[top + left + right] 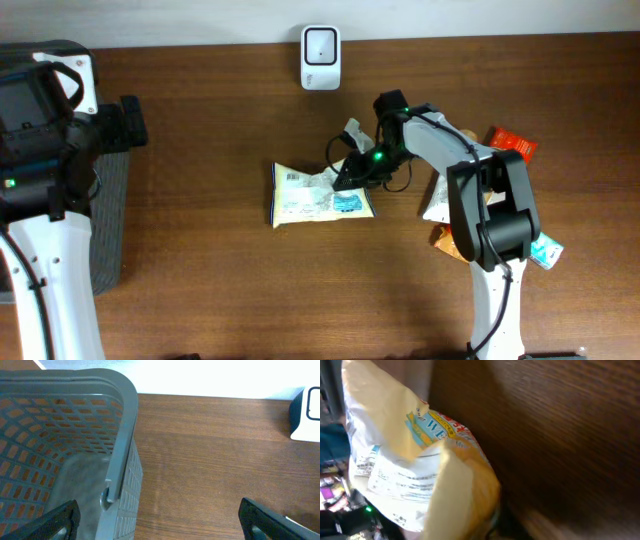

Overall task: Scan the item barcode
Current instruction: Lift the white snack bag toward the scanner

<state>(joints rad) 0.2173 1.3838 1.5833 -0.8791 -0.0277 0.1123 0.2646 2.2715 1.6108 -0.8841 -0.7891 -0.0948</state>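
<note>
Where the wooden table point(200, 280) meets a white wall point(450, 15), left gripper point(159, 517) gapes; right gripper point(348, 175), at packet point(300, 195), unclear

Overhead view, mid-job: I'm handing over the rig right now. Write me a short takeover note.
Grippers: the left gripper is open, idle beside the basket. The right gripper is at the packet's right edge; grip unconfirmed.
Things: the packet lies on the table, in front of the scanner, apart from it.
Done: nothing scanned yet.
Left: secure the packet, lift it, show its barcode to the scanner.
</note>
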